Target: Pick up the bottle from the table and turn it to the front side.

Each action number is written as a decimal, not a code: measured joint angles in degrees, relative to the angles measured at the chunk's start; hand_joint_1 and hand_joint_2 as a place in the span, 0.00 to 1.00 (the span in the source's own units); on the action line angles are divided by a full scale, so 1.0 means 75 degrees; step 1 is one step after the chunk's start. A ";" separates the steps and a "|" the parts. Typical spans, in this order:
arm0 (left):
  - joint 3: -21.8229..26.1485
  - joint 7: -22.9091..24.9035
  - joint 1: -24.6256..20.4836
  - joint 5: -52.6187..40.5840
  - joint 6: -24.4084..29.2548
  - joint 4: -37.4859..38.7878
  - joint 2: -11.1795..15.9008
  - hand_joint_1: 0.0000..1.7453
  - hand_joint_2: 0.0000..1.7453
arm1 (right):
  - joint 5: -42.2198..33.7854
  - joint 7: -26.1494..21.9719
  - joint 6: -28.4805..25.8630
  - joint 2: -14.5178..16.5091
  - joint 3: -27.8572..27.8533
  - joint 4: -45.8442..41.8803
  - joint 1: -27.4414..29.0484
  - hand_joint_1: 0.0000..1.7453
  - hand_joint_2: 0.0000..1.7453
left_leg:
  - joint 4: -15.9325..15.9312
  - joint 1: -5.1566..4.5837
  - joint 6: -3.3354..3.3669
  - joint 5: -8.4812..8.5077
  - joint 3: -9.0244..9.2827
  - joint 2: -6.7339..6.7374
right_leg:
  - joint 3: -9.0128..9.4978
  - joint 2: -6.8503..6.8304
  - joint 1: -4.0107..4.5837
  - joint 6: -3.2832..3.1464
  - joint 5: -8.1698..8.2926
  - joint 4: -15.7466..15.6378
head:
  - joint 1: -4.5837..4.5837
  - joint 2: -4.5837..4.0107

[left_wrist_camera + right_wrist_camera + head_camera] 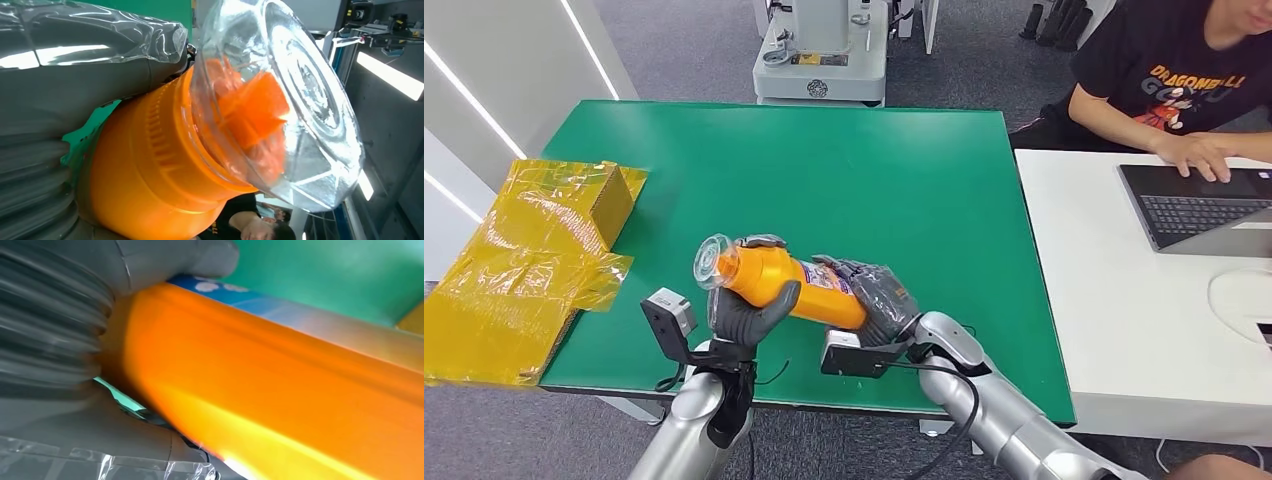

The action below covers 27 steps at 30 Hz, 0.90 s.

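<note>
An orange bottle (789,285) with a clear cap (711,262) is held lying sideways above the near edge of the green table (844,170). My left hand (749,305) grips it near the neck, just behind the cap. My right hand (879,295) grips its base end. A blue and white label (829,278) shows on the upper side. In the left wrist view the clear cap (280,100) over an orange nozzle looms close beside my left hand (75,75). The right wrist view has the bottle's orange body (280,390) against my right hand (60,340).
A box covered in yellow tape lies at the table's left edge. A white desk (1124,320) adjoins on the right, where a person (1184,70) types on a laptop (1199,205). A grey machine base (821,55) stands behind the table.
</note>
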 joint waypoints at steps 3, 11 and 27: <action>0.0000 0.0026 -0.0043 0.0032 0.0036 0.0040 -0.0018 1.00 1.00 | -0.0192 -0.0124 -0.0361 0.0081 -0.0011 -0.0123 0.0121 0.00 1.00 | 0.0000 0.0000 0.0000 0.0000 0.0000 0.0001 | -0.0001 0.0001 0.0000 0.0000 0.0000 0.0000 | -0.0001 0.0000; 0.0000 -0.0020 -0.0179 0.0222 0.0229 0.0205 -0.0077 1.00 1.00 | -0.1218 -0.0494 -0.1047 0.0292 -0.0180 -0.0434 0.0305 0.00 1.00 | 0.0000 0.0000 0.0000 0.0000 0.0000 0.0001 | 0.0000 0.0001 0.0000 0.0000 0.0000 0.0001 | 0.0000 0.0000; 0.0001 -0.0100 -0.0286 -0.0189 0.0810 0.0268 -0.0071 1.00 1.00 | -0.4157 -0.1088 -0.2069 0.0394 -0.0907 -0.3668 0.2329 0.00 1.00 | -0.0004 0.0000 -0.0003 -0.0005 -0.0002 -0.0001 | -0.0002 -0.0001 0.0000 -0.0002 -0.0009 -0.0002 | 0.0000 0.0000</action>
